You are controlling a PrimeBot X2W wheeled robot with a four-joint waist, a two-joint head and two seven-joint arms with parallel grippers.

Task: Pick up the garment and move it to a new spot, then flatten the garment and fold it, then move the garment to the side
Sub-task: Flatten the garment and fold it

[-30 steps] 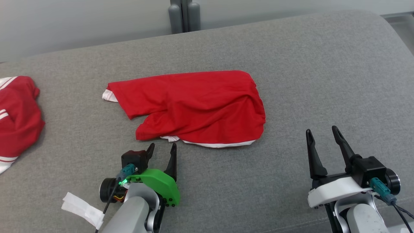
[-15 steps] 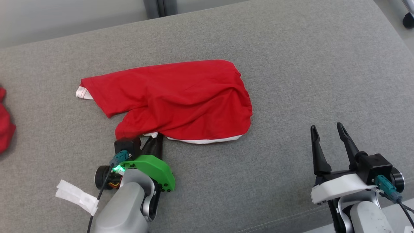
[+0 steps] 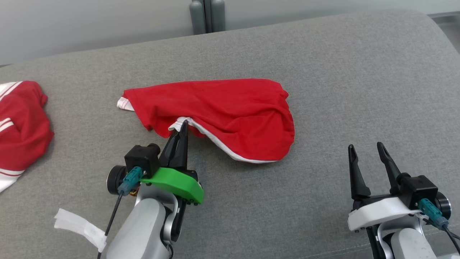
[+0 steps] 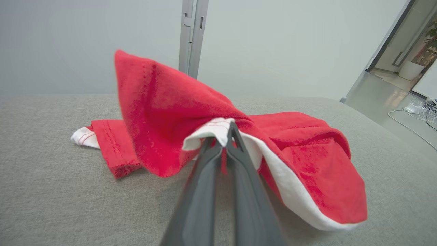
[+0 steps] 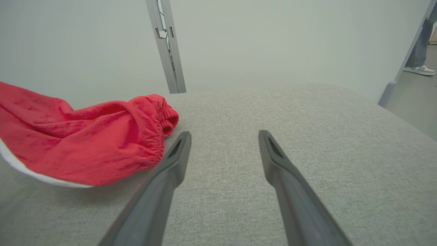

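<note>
The red garment [image 3: 230, 111] with white trim lies crumpled in the middle of the grey cushion [image 3: 323, 72]. My left gripper [image 3: 182, 126] is shut on its white-edged front hem and holds that edge raised off the cushion. In the left wrist view the pinched hem sits at the gripper [image 4: 227, 131], with the red garment [image 4: 164, 112] draped up and around it. My right gripper [image 3: 366, 150] stands open at the lower right, apart from the garment. In the right wrist view the right gripper [image 5: 223, 136] is over bare cushion, the garment [image 5: 95, 143] to its left.
Another red and white garment [image 3: 18, 122] lies at the cushion's left edge. A grey post [image 3: 207, 16] rises behind the cushion against a pale wall. A strip of white tape [image 3: 79, 226] hangs off my left forearm. Beyond the cushion's right end a person's shoe [image 5: 421, 70] stands on the floor.
My left gripper has reached the garment's front edge, shut on the white hem and lifted it back and up, folding the near part over. The head camera swung meanwhile. The right gripper stayed open.
</note>
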